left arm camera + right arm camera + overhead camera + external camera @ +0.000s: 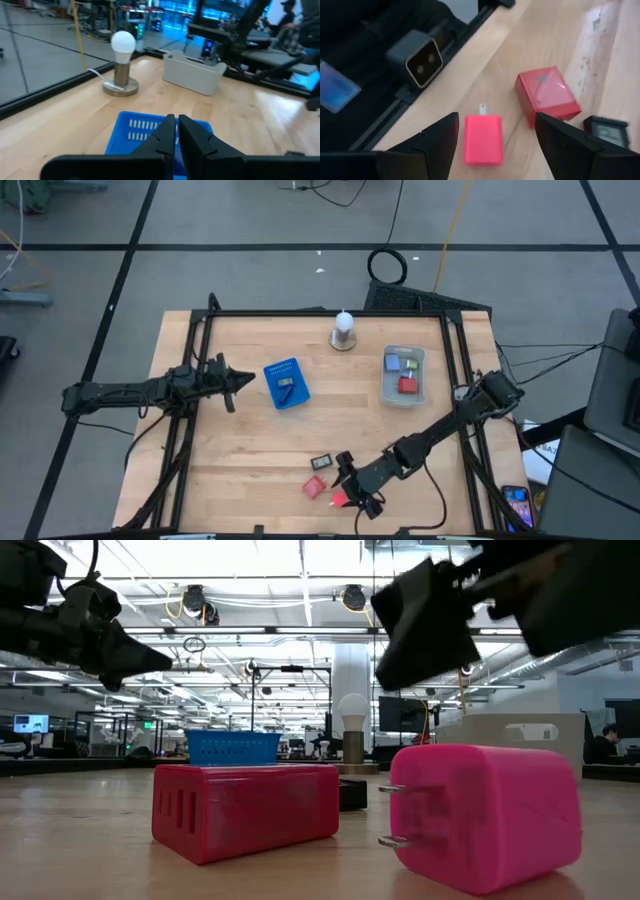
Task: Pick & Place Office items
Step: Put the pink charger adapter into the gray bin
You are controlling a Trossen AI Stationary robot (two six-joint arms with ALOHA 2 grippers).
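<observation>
from above, the right gripper (345,498) hung over a pink plug block (338,500) near the front edge of the tabletop (240,450), jaws open. a red block (315,487) lay just beside it. the left gripper (243,381) waited by a blue basket (285,383), jaws closed. in the right wrist view, the pink plug block (483,139) lay between the open fingers (440,137).
</observation>
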